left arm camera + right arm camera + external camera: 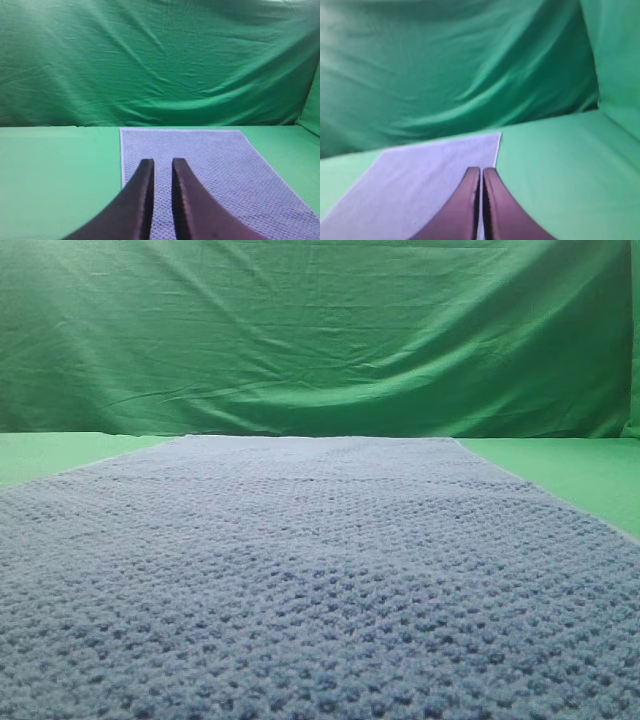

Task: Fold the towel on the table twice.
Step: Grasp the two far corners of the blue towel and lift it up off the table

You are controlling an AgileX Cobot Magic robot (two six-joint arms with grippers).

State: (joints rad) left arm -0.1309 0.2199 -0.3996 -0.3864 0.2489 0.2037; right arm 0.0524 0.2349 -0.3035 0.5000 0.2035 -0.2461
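Towel (320, 580), blue-grey and waffle-textured, lies spread flat on the green bench (560, 465), filling the lower half of the exterior frame up to the wrinkled green backdrop (320, 330). In the left wrist view the left end effector (163, 166) sits at bottom centre above the towel's left part, its dark fingers slightly parted with a narrow gap, gripping nothing. In the right wrist view the right end effector (481, 172) is at bottom centre near the towel's right edge, fingers pressed together, closed and empty.
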